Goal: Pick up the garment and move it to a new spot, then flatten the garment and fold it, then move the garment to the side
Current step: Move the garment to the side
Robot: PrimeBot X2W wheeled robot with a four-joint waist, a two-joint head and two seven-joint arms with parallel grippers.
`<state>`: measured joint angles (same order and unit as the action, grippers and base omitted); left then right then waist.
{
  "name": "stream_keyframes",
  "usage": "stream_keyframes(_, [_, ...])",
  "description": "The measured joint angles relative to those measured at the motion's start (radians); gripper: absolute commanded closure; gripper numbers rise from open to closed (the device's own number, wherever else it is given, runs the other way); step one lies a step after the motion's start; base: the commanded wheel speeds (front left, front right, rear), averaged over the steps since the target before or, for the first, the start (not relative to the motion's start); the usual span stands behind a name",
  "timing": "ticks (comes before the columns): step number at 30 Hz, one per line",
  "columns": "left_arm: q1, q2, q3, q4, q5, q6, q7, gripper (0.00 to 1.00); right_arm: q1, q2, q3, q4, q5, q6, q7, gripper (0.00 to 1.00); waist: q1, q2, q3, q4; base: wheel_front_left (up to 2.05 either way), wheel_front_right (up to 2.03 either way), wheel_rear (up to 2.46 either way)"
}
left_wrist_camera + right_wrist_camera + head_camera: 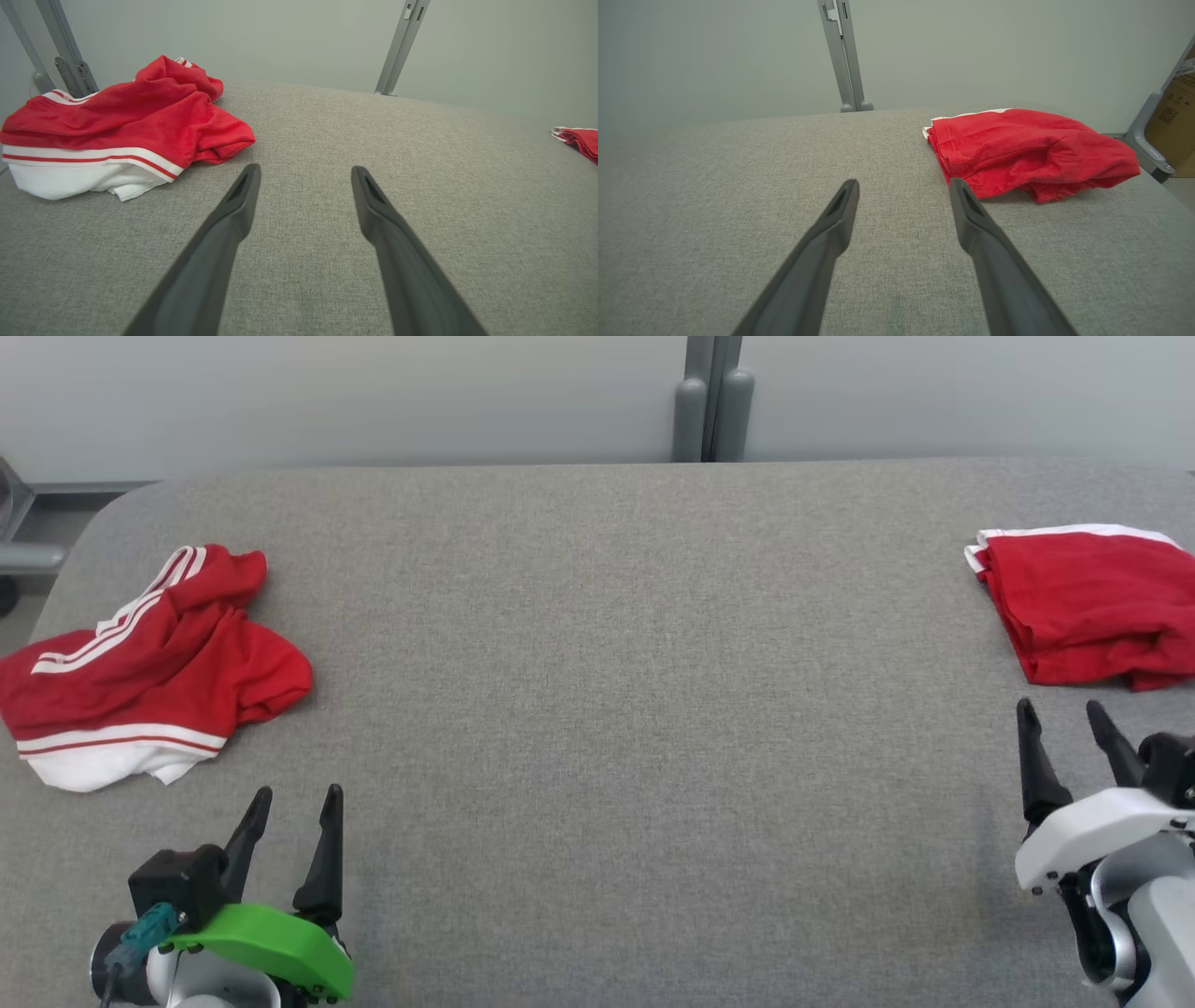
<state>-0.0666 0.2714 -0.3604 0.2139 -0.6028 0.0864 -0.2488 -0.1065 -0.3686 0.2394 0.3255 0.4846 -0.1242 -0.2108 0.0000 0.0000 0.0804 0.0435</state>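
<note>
The crumpled red garment point(154, 663), trimmed with white stripes and a white band, lies at the left end of the grey fabric surface point(607, 709). The left gripper point(299, 793) hovers just beside its near edge, apart from the cloth, with both fingers spread and nothing between them. A folded red garment point(1088, 607) with a white edge lies at the right end, well apart from the first. The right gripper point(1061, 707) sits near its front edge, not touching it, fingers likewise released and empty. The middle of the surface separates the two garments.
</note>
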Motion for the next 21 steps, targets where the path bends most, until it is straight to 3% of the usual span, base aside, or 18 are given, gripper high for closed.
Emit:
stream_keyframes(11, [0.046, -0.008, -0.002, 0.000, 0.005, -0.011, 0.000, 0.00, 0.122, 0.041, -0.024, 0.011, -0.040, -0.001, -0.019, 0.00, 0.0000, 0.0000, -0.091, -0.072, 0.00, 0.00, 0.00])
stream_keyframes(21, [0.048, -0.029, -0.003, 0.002, 0.017, -0.026, 0.000, 0.00, 0.150, 0.060, -0.065, 0.000, -0.073, -0.001, -0.028, 0.00, 0.0000, 0.0000, -0.115, -0.071, 0.00, 0.00, 0.00])
